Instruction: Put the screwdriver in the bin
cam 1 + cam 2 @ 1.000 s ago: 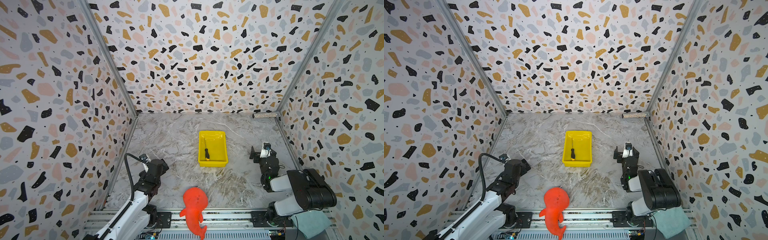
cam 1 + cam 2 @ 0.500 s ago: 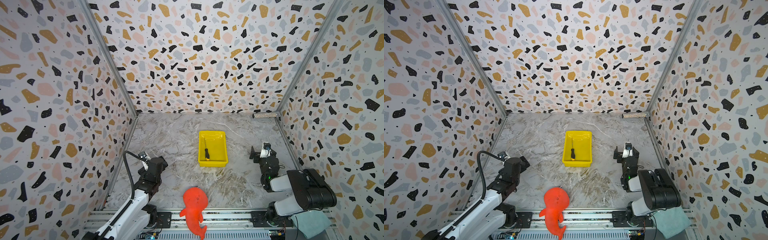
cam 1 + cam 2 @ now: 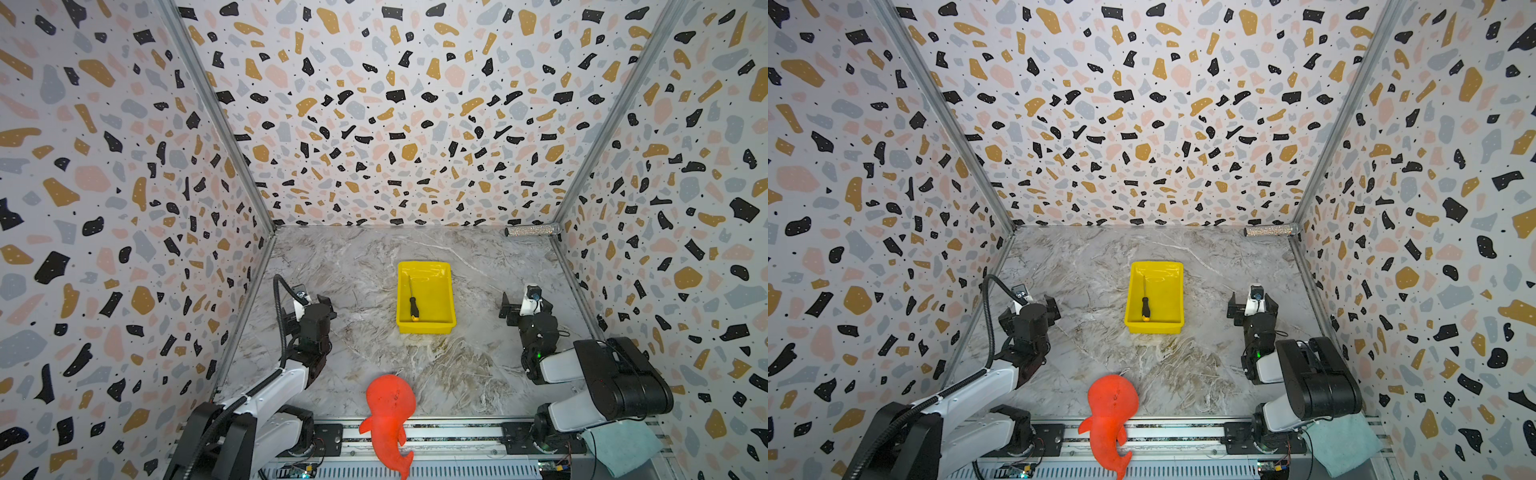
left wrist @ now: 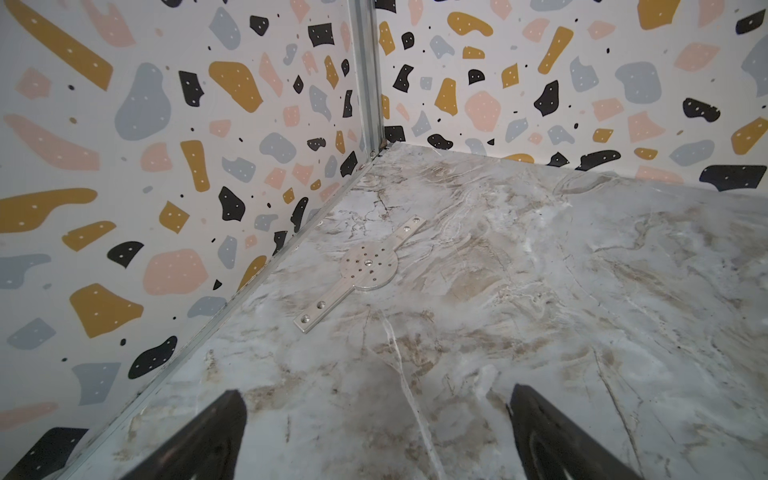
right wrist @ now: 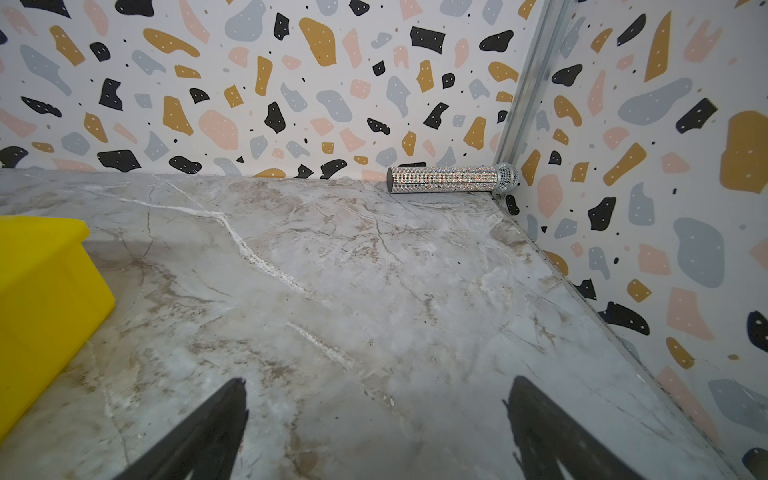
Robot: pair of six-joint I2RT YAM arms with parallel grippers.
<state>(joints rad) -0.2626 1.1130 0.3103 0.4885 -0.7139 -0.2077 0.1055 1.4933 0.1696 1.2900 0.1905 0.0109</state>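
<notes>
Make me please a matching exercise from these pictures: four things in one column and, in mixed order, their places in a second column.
Things:
1. screwdriver
2. bin
3. orange fish toy
4. glittery microphone

Places:
A. far right corner of the table
B. front edge of the table
C. middle of the table
D. lying inside the bin

Pairs: 1-D, 2-C, 3-B, 4-A

bin (image 5: 41,274): cut off, right wrist view | screwdriver (image 3: 412,300) tip: too small
</notes>
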